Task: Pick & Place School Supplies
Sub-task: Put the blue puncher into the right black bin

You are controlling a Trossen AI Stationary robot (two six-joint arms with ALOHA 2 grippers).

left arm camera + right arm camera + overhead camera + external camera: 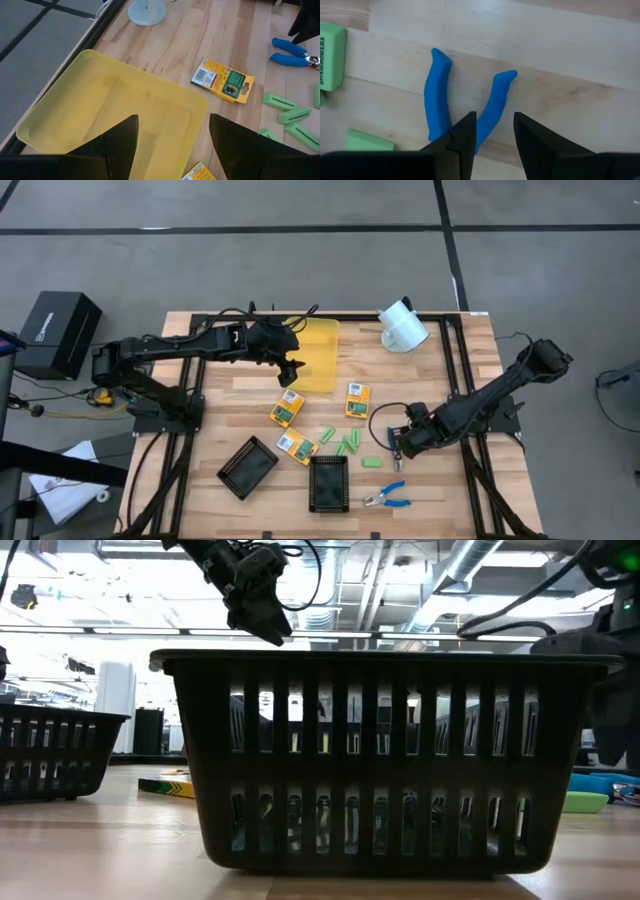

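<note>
My left gripper point(294, 366) point(172, 125) is open and holds nothing. It hovers over the translucent yellow bin point(110, 115), which looks bare inside. My right gripper point(397, 446) point(494, 122) is open and low over a blue-handled tool point(436, 95) lying flat on the wood. Its fingers stand on either side of one handle point(497, 100). A second blue-handled tool point(388, 498) lies near the near edge. Three yellow-orange boxes point(287, 408) point(357, 400) point(296, 446) and several light-green sticks point(342, 441) lie flat mid-table.
Two black trays point(248, 467) point(328, 483) sit toward the near edge; one of them point(390, 760) fills the low view. A white object point(403, 326) stands at the far right of the table. A black box point(58, 330) sits on the floor to the left.
</note>
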